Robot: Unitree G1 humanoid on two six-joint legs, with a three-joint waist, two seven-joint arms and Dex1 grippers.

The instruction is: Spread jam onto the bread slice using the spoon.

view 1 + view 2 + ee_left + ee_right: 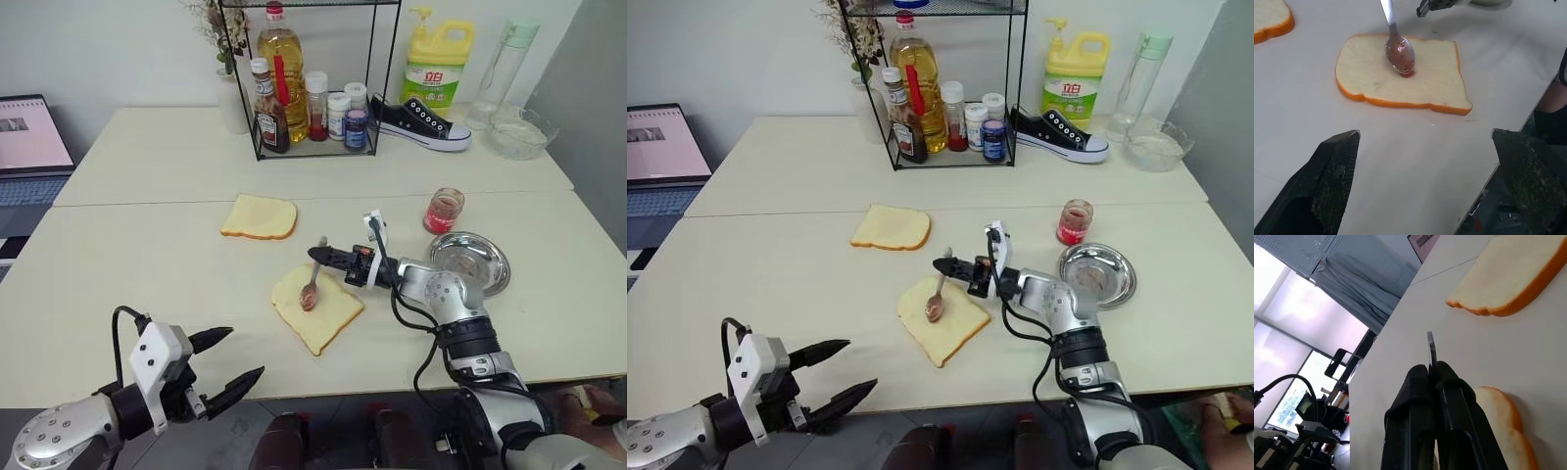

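On the cream-coloured desk (147, 284), near its front edge, lies the squarish pale-yellow bread slice with a thin tan crust (328, 311). The right end effector (323, 256), its two black fingers clamped together on the handle, holds the slim silver metal teaspoon (313, 284) tilted down, with the oval bowl resting on the slice. A small blob of dark red-brown jam (1401, 59) sits in and under the bowl, near the middle of the slice's upper face. The left end effector (227, 364) hangs over the front edge of the desk, well apart from the bread, its fingers spread wide and gripping nothing. A second bread slice with rounded corners (260, 216) lies farther back on the desk. To the right of the arm stand a round steel dish (470, 262) and, just behind it, a small glass jar of red paste (445, 210).
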